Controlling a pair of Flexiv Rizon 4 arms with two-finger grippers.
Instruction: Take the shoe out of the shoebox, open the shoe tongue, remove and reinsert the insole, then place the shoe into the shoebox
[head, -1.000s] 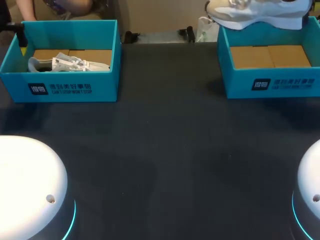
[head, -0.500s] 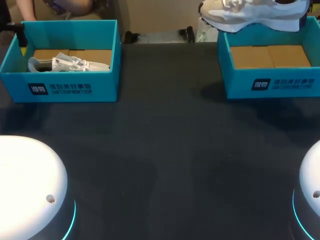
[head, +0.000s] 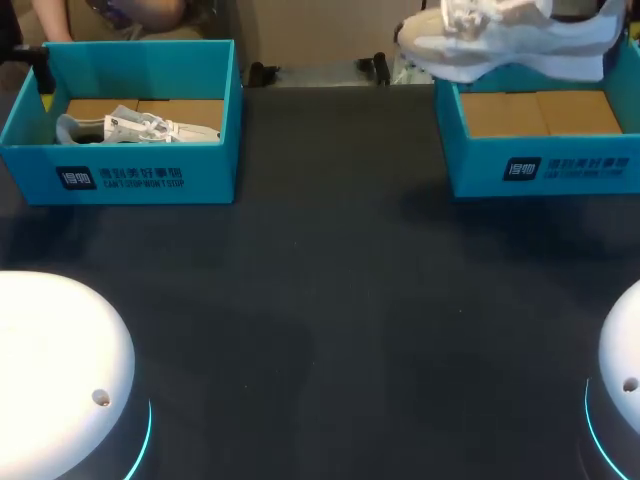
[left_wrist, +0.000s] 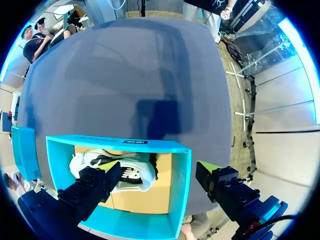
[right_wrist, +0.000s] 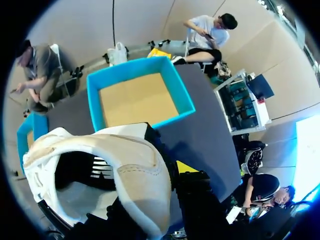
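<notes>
A white and beige shoe (head: 510, 40) hangs in the air over the right teal shoebox (head: 540, 165), whose cardboard floor is bare. In the right wrist view my right gripper (right_wrist: 170, 172) is shut on the shoe (right_wrist: 125, 170) at its heel collar, one yellow tip showing beside it, with the box (right_wrist: 137, 97) below. A second white shoe (head: 135, 127) lies on its side in the left shoebox (head: 130, 175). My left gripper (left_wrist: 160, 167) stands wide open above that box (left_wrist: 125, 145), with the shoe (left_wrist: 117, 172) under its fingers and untouched.
The dark table (head: 330, 300) stretches between the two boxes and the arm bases (head: 60, 380) at the near corners. A person's hand rests just behind the left box, off the table.
The held shoe has drifted left and a little lower over the right box's back edge. The left arm and both boxes have stayed put.
</notes>
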